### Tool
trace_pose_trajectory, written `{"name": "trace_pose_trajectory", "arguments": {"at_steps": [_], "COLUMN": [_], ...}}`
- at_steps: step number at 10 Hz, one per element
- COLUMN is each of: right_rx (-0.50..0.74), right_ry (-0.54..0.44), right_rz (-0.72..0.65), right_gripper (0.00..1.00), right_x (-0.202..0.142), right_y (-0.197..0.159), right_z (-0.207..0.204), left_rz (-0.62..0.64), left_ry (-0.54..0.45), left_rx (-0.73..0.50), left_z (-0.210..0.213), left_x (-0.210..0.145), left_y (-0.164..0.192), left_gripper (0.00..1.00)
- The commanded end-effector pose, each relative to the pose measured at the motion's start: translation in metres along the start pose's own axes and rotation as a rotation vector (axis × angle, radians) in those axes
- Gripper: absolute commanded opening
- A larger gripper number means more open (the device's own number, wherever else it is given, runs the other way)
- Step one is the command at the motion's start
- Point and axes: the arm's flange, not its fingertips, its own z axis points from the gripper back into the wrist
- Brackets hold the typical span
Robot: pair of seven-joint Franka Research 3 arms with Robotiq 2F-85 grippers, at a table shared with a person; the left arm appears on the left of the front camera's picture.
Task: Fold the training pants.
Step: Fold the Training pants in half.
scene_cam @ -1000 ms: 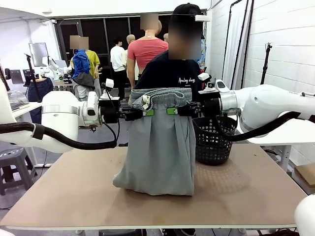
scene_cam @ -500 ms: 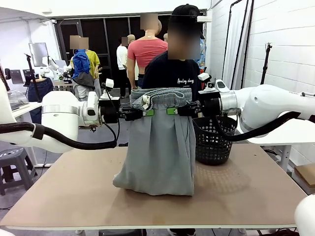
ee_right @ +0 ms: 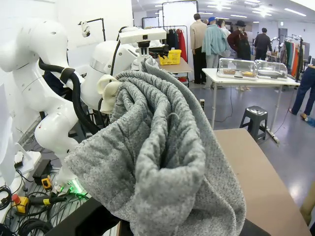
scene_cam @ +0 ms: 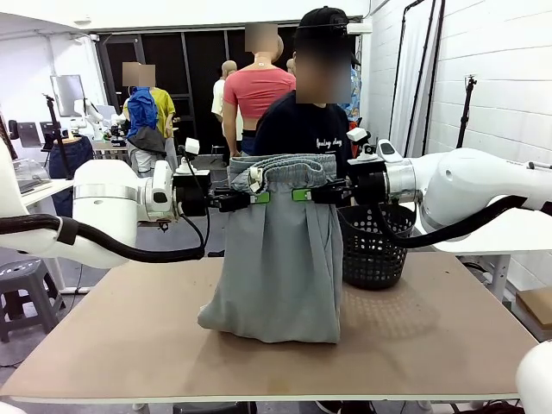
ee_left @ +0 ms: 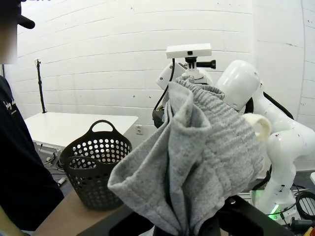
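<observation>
The light grey training pants (scene_cam: 278, 259) hang by their gathered waistband above the table, legs folded under so the lower end rests on the tabletop (scene_cam: 129, 336). My left gripper (scene_cam: 257, 197) is shut on the waistband's left side. Opposite it, my right gripper (scene_cam: 298, 195) is shut on the right side, level with the left. Bunched grey fabric of the pants (ee_left: 206, 157) hides the fingers in the left wrist view. The pants (ee_right: 162, 162) cover the fingers in the right wrist view too.
A black mesh basket (scene_cam: 373, 246) stands on the table just right of the hanging pants; in the left wrist view the basket (ee_left: 96, 169) shows too. A person in a dark shirt (scene_cam: 302, 129) stands behind the pants at the far side. Bare tabletop lies left and front.
</observation>
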Motion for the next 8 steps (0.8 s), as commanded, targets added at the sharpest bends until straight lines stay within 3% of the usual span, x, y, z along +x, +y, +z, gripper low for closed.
{"name": "trace_pose_trajectory", "arguments": {"at_steps": [1, 8], "right_rx": [-0.001, -0.001], "right_ry": [0.001, 0.001], "right_rz": [0.006, 0.006], "right_gripper": [0.0, 0.0], "right_x": [0.0011, 0.0011], "right_y": [0.0041, 0.0041], "right_z": [0.0006, 0.0006], "left_rz": [-0.004, -0.004], "left_ry": [0.004, 0.004], "left_rx": [0.009, 0.009], "left_z": [-0.0012, -0.0012], "left_x": [0.0027, 0.0027], "left_y": [-0.0011, -0.0011], "left_gripper": [0.0, 0.0]}}
